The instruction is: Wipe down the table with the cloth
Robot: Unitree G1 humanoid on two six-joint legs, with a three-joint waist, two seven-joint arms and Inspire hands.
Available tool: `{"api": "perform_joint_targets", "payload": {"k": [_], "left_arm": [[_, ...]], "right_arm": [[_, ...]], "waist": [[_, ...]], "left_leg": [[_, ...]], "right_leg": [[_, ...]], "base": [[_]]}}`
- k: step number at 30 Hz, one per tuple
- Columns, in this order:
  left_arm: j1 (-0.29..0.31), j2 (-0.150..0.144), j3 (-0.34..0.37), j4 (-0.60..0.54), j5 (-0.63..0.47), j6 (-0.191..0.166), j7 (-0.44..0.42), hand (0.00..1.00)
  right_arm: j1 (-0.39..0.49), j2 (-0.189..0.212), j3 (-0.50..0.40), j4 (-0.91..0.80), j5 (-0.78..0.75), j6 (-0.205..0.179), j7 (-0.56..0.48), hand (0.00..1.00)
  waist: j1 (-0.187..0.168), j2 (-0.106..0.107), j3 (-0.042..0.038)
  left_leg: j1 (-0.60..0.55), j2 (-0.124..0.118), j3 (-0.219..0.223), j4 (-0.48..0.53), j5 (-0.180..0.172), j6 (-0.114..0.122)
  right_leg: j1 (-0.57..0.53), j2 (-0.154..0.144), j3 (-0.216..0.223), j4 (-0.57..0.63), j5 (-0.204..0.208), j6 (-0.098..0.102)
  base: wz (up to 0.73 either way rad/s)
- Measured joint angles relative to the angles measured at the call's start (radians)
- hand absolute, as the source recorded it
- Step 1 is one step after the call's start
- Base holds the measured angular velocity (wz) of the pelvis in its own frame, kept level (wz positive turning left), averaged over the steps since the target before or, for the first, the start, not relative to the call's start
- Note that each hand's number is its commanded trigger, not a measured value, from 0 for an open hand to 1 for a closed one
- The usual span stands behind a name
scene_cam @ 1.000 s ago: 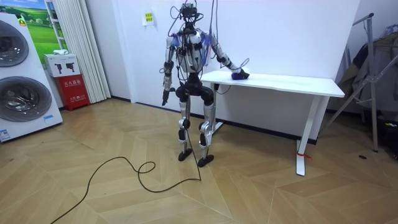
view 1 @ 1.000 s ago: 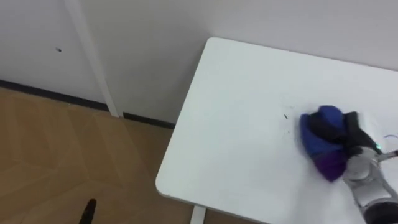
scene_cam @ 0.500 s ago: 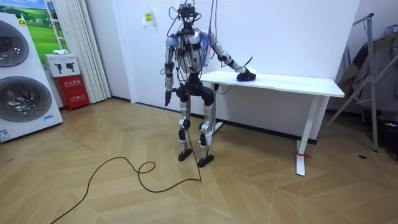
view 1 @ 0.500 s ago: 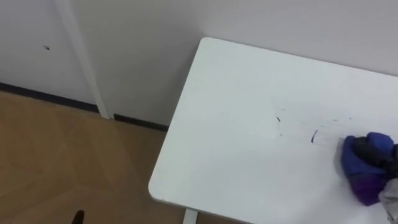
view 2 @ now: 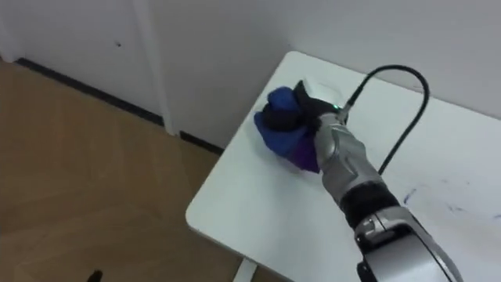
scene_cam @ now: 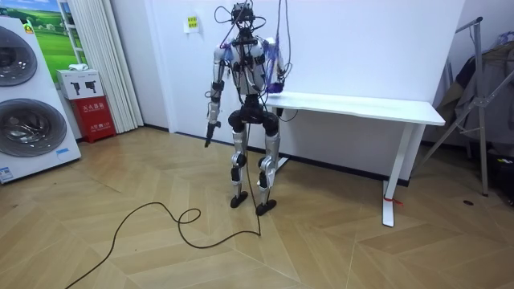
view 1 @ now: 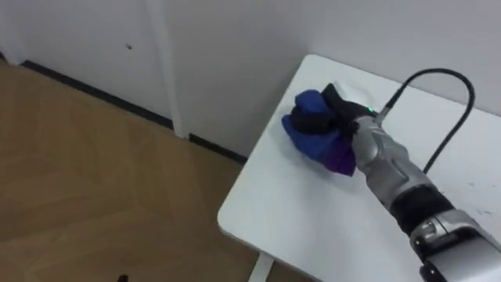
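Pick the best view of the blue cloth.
Left eye view: the blue cloth shows large, bunched under the right hand at the table corner. The right eye view matches; in the room view it is a speck.

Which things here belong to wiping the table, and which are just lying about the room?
For the job: blue cloth, right hand curled on it, white table.
Just about: washing machine, red box, clothes rack, left hand hanging at the robot's side.
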Motion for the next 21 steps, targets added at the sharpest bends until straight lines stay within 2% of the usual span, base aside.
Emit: {"api": "perform_joint_targets", "payload": {"k": [2, 3, 4, 6, 8, 9, 13, 16, 17, 19, 20, 21], "left_arm": [[0.053, 0.000, 0.025, -0.025, 0.057, 0.001, -0.003, 0.00], [0.058, 0.001, 0.051, -0.026, 0.080, 0.000, -0.002, 0.00], [0.059, 0.002, 0.063, -0.029, 0.092, -0.003, 0.000, 0.00], [0.064, 0.009, 0.098, -0.050, 0.119, -0.024, 0.002, 0.00], [0.075, 0.009, 0.099, -0.050, 0.133, -0.045, 0.003, 0.00], [0.073, 0.009, 0.099, -0.051, 0.133, -0.046, 0.004, 0.00], [0.063, 0.008, 0.109, -0.052, 0.124, -0.043, 0.025, 0.00], [0.062, 0.008, 0.106, -0.055, 0.121, -0.041, 0.042, 0.00], [0.060, 0.005, 0.105, -0.056, 0.123, -0.040, 0.044, 0.00], [0.038, -0.009, 0.094, -0.056, 0.123, -0.034, 0.045, 0.00], [0.035, -0.027, 0.087, -0.052, 0.125, -0.026, 0.046, 0.00], [0.022, -0.039, 0.064, -0.038, 0.127, -0.015, 0.047, 0.00]], "right_arm": [[0.088, -0.022, -0.088, -0.012, 0.039, -0.071, -0.056, 1.00], [0.134, -0.055, -0.112, -0.006, 0.060, -0.098, -0.085, 1.00], [0.158, -0.073, -0.123, -0.004, 0.075, -0.108, -0.098, 1.00], [0.253, -0.114, -0.199, 0.006, 0.100, -0.131, -0.132, 1.00], [0.307, -0.138, -0.252, 0.045, 0.122, -0.148, -0.159, 1.00], [0.338, -0.147, -0.285, 0.066, 0.130, -0.148, -0.184, 1.00], [0.421, -0.181, -0.365, 0.077, 0.166, -0.147, -0.224, 1.00], [0.440, -0.191, -0.380, 0.065, 0.161, -0.124, -0.240, 1.00], [0.439, -0.184, -0.380, 0.053, 0.151, -0.102, -0.245, 1.00], [0.406, -0.163, -0.364, 0.034, 0.147, -0.048, -0.255, 1.00], [0.368, -0.137, -0.333, 0.002, 0.144, 0.000, -0.248, 1.00], [0.325, -0.107, -0.280, -0.050, 0.121, 0.046, -0.232, 1.00]], "waist": [[-0.021, -0.001, -0.0008], [-0.024, 0.005, 0.0029], [-0.026, 0.002, 0.0016], [-0.044, -0.008, -0.0070], [-0.069, -0.009, -0.0089], [-0.079, -0.009, -0.0125], [-0.127, -0.010, -0.0153], [-0.148, -0.005, -0.0184], [-0.149, -0.003, -0.0188], [-0.140, 0.005, -0.0184], [-0.123, 0.015, -0.0159], [-0.114, 0.023, -0.0180]], "left_leg": [[0.000, -0.012, 0.003, -0.001, 0.003, 0.006], [0.002, -0.017, 0.003, 0.000, 0.002, 0.008], [0.003, -0.018, 0.003, 0.000, 0.002, 0.011], [0.008, -0.021, 0.006, 0.007, -0.005, 0.020], [0.029, -0.026, 0.007, 0.005, -0.010, 0.025], [0.043, -0.027, 0.018, 0.005, -0.016, 0.027], [0.046, -0.026, 0.033, 0.028, -0.031, 0.026], [0.057, -0.016, 0.070, 0.033, -0.033, 0.024], [0.061, -0.013, 0.076, 0.036, -0.033, 0.022], [0.065, -0.009, 0.094, 0.035, -0.033, 0.019], [0.063, 0.003, 0.114, 0.035, -0.034, 0.014], [0.053, 0.007, 0.132, 0.034, -0.032, 0.007]], "right_leg": [[0.007, -0.013, 0.000, 0.003, -0.008, 0.013], [0.011, -0.018, 0.000, 0.001, -0.009, 0.015], [0.014, -0.019, 0.000, 0.002, -0.010, 0.016], [0.027, -0.021, -0.001, 0.002, -0.013, 0.021], [0.053, -0.025, 0.002, 0.001, -0.016, 0.026], [0.063, -0.027, 0.012, 0.003, -0.019, 0.031], [0.069, -0.026, 0.018, 0.003, -0.021, 0.035], [0.074, -0.022, 0.042, 0.005, -0.021, 0.035], [0.076, -0.020, 0.045, 0.007, -0.020, 0.032], [0.069, -0.015, 0.065, 0.011, -0.015, 0.025], [0.052, -0.010, 0.089, 0.022, -0.012, 0.021], [0.031, -0.007, 0.100, 0.031, -0.008, 0.014]], "base": [[0.32], [0.15], [0.11], [0.05], [-0.05], [-0.16], [-0.26], [-0.35], [-0.26], [-0.34], [-0.54], [-0.53]]}}
